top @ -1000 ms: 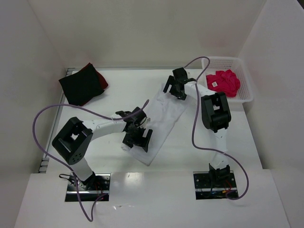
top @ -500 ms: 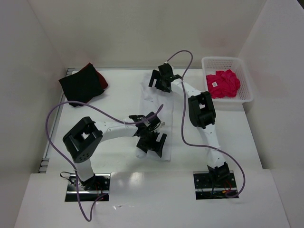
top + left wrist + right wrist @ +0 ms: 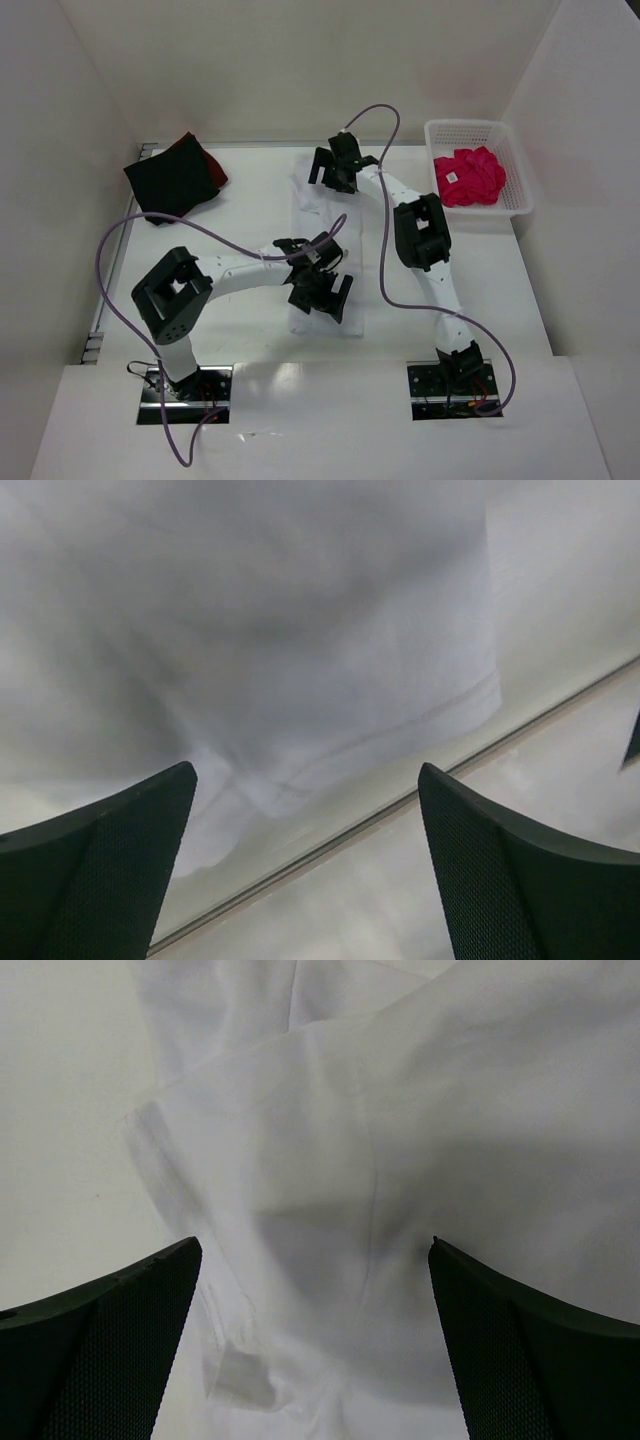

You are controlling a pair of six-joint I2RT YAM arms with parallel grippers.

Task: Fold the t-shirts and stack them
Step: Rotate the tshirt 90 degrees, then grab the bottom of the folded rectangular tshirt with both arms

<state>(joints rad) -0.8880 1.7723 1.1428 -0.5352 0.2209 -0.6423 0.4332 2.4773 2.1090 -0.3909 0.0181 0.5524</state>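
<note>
White shirt (image 3: pixel 318 215) lies in a long strip, far to near, on the tabletop (image 3: pixel 500 285). I have the right fingers (image 3: pixel 335 168) over its far end and the left fingers (image 3: pixel 322 293) over its near end.

Left wrist: spread wide and empty, hem (image 3: pixel 400 730) just ahead.

Right wrist: likewise spread and empty, sleeve (image 3: pixel 200 1190) below.

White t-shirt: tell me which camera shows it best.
Top external. The white t-shirt shows there almost end to end, as one long strip. The left wrist view gives only a blurred patch of it with one edge. The right wrist view gives only a close-up of folded cloth with a seam and a hem.
</note>
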